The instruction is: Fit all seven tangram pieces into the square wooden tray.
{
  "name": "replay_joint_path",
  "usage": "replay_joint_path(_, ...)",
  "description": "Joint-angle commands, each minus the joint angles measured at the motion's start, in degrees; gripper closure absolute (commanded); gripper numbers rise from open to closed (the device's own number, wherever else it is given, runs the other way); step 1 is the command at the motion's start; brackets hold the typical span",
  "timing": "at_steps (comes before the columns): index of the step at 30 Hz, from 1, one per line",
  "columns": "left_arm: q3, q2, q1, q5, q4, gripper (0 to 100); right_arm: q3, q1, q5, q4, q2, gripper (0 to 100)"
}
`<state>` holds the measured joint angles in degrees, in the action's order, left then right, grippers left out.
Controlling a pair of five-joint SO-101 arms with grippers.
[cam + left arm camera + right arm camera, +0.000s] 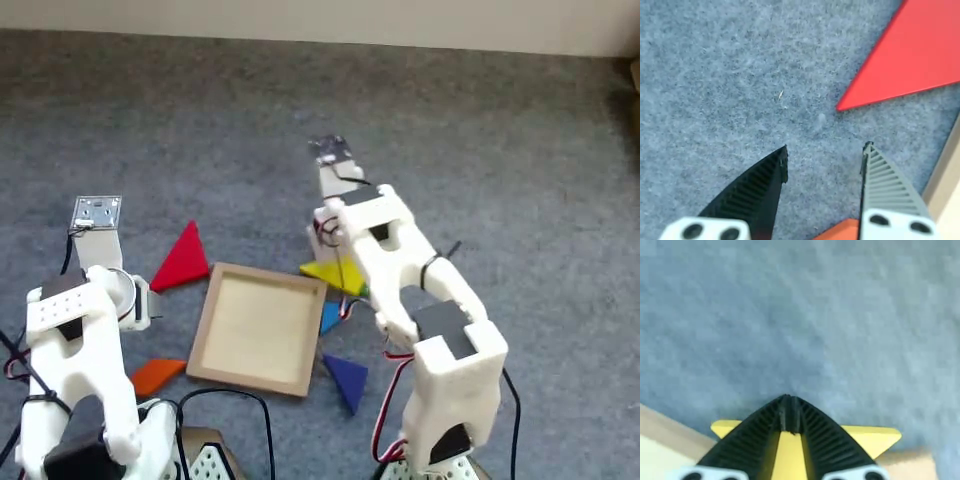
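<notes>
- Grey carpet [500,130] covers the whole work surface, with a pale wall strip along the far edge
- Your square wooden tray [255,325] lies flat in the middle between the two arms, and no piece sits inside it
- Red triangle [183,258] is on the carpet just off the tray's far left corner, close to it but not in it
- Orange piece [157,375] is on the carpet off the tray's near left corner, beside your left arm [75,340]
- Yellow triangle [330,274] lies at the tray's far right corner, partly under your right arm [420,290]
- Light blue piece [331,316] is just beside the tray's right rim, mostly in view, its right end crossed by the arm's cable
- Dark blue triangle [347,380] is on the carpet off the tray's near right corner, clear of the rim
- Your left gripper [826,146] has its fingers apart over bare carpet, holding nothing, with the red triangle's tip just ahead and the tray edge off to one side
- Your right gripper [790,399] has its fingertips pressed together, with the yellow triangle spread beneath them; you cannot tell whether it grips or touches the piece
</notes>
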<state>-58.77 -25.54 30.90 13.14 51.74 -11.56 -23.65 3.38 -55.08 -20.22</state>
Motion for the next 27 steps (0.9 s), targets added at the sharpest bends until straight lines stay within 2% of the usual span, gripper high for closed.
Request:
replay_joint_path(1, 0.13, -1.01, 0.22, -0.26, -0.70, 77, -0.22, 4.88, 9.05, -7.96, 0.84, 99.0)
replay_joint_path(4, 0.13, -1.01, 0.22, -0.26, -0.70, 77, -0.31, 8.40, 16.97, -11.91, 0.84, 99.1)
replay_joint_path(12, 0.13, -1.01, 0.22, -0.26, -0.70, 77, -0.66, 16.75, 19.34, -14.11, 7.34, 99.3)
replay_joint_path(15, 0.13, -1.01, 0.22, -0.26, -0.70, 77, -3.47, 17.36, 21.54, -14.37, 15.87, 99.3)
replay_joint_path(22, 0.13, -1.01, 0.22, -0.26, -0.70, 77, -14.37, 17.19, 21.45, -14.29, 34.77, 98.8)
replay_joint_path(24, 0.13, -1.01, 0.22, -0.26, -0.70, 77, -17.45, 16.75, 21.36, -14.55, 38.64, 96.0)
replay_joint_path(27, 0.13, -1.01, 0.22, -0.26, -0.70, 77, -23.25, 16.31, 21.36, -14.55, 43.91, 86.5)
